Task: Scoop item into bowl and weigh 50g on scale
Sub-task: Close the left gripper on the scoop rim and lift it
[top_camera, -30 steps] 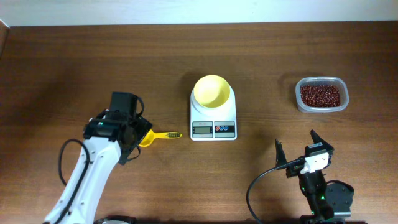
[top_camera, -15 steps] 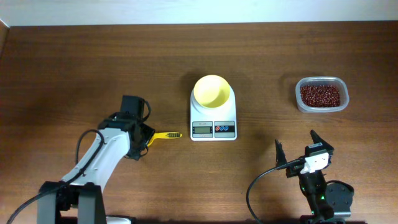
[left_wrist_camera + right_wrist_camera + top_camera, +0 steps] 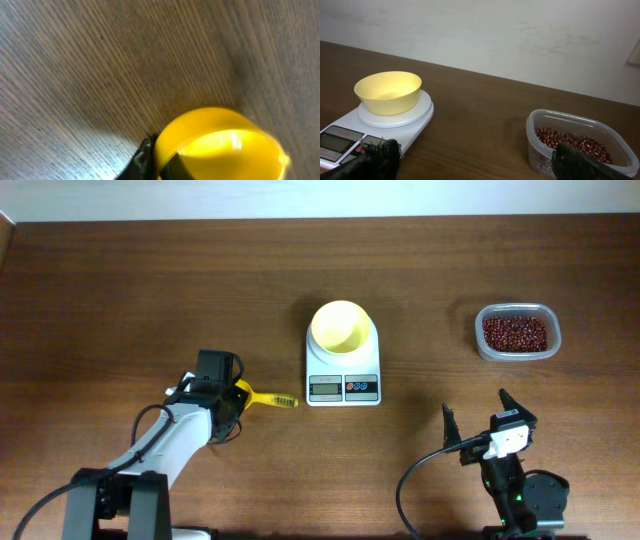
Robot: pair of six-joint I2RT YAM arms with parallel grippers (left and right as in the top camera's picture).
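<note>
A pale yellow bowl (image 3: pixel 340 326) (image 3: pixel 387 90) stands empty on the white scale (image 3: pixel 343 387) (image 3: pixel 340 134) at the table's middle. The item, small reddish-brown beans (image 3: pixel 515 333) (image 3: pixel 575 142), fills a clear tub at the right. A darker yellow scoop (image 3: pixel 272 399) (image 3: pixel 220 145) lies left of the scale, its handle pointing right. My left gripper (image 3: pixel 236 392) (image 3: pixel 165 165) is shut on the scoop's cup; one dark finger (image 3: pixel 144 156) presses its outer wall. My right gripper (image 3: pixel 476 405) (image 3: pixel 480 165) stands open near the front right, holding nothing.
The clear tub (image 3: pixel 481 332) (image 3: pixel 536 122) sits right of the scale, behind my right gripper. Bare brown wood table (image 3: pixel 150 280) lies around. A pale wall runs along the table's back edge (image 3: pixel 520 30).
My left arm came down over the scoop and its jaws closed on the cup. The scoop's handle swung slightly. The right arm has not moved.
</note>
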